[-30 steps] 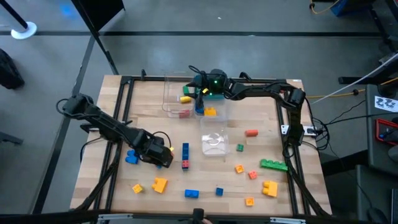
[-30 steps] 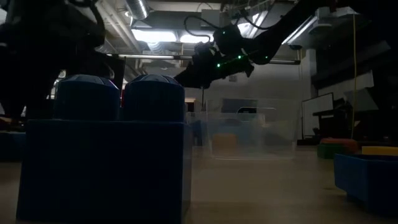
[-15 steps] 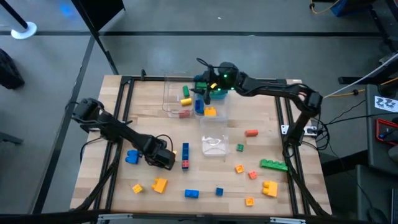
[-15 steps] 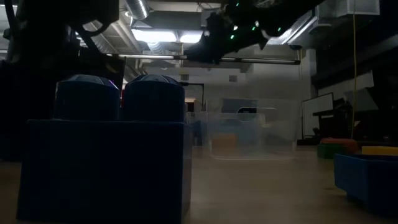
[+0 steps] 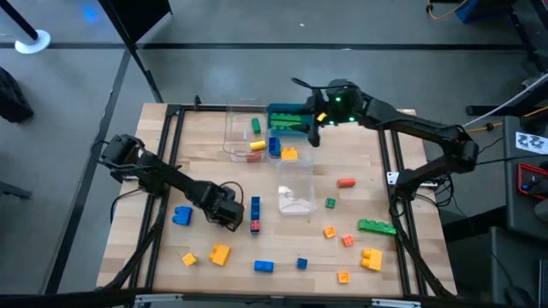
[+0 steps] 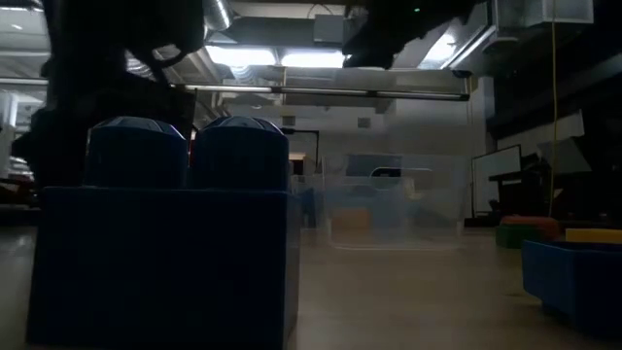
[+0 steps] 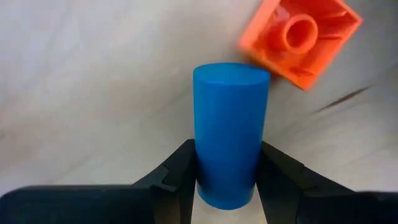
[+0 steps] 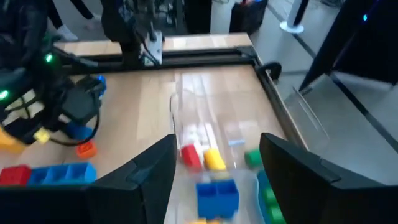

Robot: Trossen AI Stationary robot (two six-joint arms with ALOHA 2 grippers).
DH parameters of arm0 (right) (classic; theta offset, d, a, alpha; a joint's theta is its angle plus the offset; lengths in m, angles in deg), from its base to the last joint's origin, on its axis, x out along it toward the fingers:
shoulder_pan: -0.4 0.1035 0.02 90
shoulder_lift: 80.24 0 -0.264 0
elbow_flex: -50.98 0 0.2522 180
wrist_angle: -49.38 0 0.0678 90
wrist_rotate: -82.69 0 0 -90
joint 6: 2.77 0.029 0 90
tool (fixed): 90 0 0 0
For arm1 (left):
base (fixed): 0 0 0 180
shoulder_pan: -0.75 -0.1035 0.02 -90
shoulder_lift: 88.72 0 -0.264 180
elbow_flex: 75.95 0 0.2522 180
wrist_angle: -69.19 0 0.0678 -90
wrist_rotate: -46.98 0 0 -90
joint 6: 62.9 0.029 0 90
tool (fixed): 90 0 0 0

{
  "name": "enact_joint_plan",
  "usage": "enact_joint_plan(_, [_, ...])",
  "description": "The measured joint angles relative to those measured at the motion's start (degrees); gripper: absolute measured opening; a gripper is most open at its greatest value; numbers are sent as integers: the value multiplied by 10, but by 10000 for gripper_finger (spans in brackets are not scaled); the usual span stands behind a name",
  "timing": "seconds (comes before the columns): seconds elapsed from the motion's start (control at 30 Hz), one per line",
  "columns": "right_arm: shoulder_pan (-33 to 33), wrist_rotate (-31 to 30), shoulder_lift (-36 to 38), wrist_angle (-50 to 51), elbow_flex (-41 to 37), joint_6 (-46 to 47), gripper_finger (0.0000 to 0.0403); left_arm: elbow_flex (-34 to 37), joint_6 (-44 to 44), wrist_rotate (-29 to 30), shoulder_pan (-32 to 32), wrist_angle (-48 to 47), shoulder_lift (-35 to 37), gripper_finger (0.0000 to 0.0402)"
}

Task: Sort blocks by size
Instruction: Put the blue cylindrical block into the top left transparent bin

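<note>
My left gripper (image 5: 231,216) (image 7: 227,171) points down at the table's near left and is shut on a small blue block (image 7: 230,124). An upturned orange block (image 7: 298,37) lies just beside it. A long blue bar with a red end (image 5: 255,210) lies to the gripper's right, and a blue block (image 5: 182,215) to its left. My right gripper (image 5: 312,133) (image 8: 217,152) hangs open and empty above the clear tubs (image 5: 244,128), which hold green, yellow, red and blue blocks (image 8: 217,193). My left gripper has the small blue block between its two fingers, one on each of two opposite sides (image 7: 202,180). The fingers come from above, pointing down. Whether the block rests on the table or is lifted off it, I cannot tell.
A teal tray (image 5: 287,118) with a green bar sits at the far side. A third clear tub (image 5: 295,198) stands mid-table. Loose blocks are scattered on the near and right parts (image 5: 377,227). In the low view, a large blue block (image 6: 160,233) fills the left foreground.
My right gripper has risen from the tubs and drawn toward the table's right edge, climbing to the top of the low view. My left gripper has sunk a little and edged toward the long blue bar.
</note>
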Motion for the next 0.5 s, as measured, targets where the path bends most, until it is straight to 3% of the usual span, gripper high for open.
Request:
enact_joint_plan(0.33, [0, -74, 43, 216, 0, 5, 232, 0, 75, -28, -25, -5, 112, 119])
enact_joint_plan(0.5, [0, -78, 41, 341, 0, 6, 232, 0, 115, 21, -59, 0, 180, 119])
